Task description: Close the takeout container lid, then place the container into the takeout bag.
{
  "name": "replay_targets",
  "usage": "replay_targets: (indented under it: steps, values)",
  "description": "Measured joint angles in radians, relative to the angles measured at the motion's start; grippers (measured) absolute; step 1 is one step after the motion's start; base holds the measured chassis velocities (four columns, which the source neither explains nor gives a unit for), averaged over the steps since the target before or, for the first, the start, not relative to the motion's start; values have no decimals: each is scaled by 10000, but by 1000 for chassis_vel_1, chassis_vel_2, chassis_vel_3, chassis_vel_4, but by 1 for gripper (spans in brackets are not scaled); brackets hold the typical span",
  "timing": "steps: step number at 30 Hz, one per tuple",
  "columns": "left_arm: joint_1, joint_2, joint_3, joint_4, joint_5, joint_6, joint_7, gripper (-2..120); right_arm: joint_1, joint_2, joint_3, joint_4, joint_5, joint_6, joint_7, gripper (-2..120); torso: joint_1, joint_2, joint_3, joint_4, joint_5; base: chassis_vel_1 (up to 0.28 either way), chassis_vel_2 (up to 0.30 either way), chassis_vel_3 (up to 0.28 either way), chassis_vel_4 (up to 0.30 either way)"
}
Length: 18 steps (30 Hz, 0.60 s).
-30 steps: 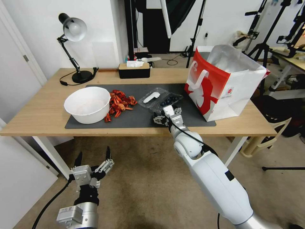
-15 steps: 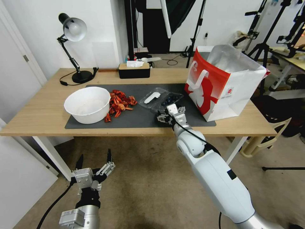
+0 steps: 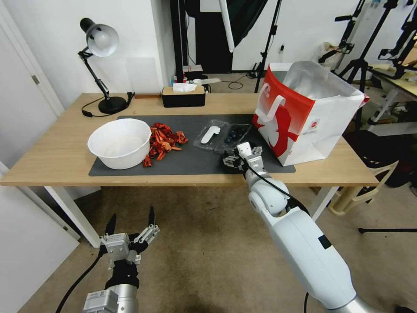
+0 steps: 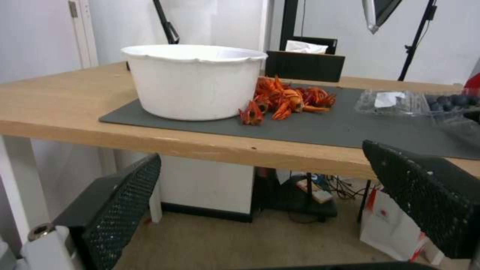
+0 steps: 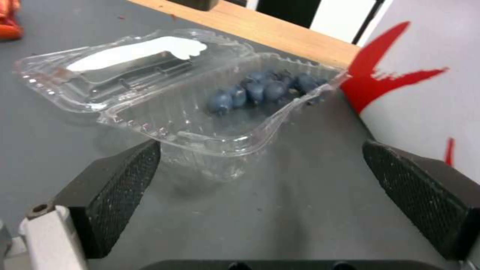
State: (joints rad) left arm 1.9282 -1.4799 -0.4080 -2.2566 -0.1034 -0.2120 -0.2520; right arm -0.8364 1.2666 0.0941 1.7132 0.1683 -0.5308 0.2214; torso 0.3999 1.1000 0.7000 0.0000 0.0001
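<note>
From the head view, the takeout container (image 3: 223, 135) is seen lying open on the dark mat (image 3: 191, 156), just beside the red side of the takeout bag (image 3: 304, 115). Its lid (image 3: 211, 134) is folded out flat on the side away from the bag, with a white piece seen through it. The berries are only seen as a small dark patch here. The right gripper (image 3: 244, 157) is held low over the mat, just in front of the container and near the bag. Its fingertips are hidden by its own wrist block. The left gripper (image 3: 130, 221) is held down below the table edge, well apart from the bag, with its jaws spread wide and nothing between them.

In the left wrist view, the white bowl (image 4: 195, 80) and the red pile (image 4: 285, 99) are seen on the mat. The container (image 4: 420, 105) is cut off at the picture's edge.

In the right wrist view, the container (image 5: 200, 105) is seen up close, with the blue berries (image 5: 265, 90) in the half next to the bag (image 5: 425, 93). The two black pads (image 5: 115, 195) are spread wide apart, and nothing is held. Whether a pad touches the container's near corner cannot be told.
</note>
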Motion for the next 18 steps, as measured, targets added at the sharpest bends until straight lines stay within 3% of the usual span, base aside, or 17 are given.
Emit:
replay_targets:
  steps: [18]
  values:
    - [75, -9, 159, 222, 250, -146, -1, 100, -100, -51, 519, -194, 51, 40, 397, 100, 1, 0, 0, 0, 0, 0, 0, 0, 0]
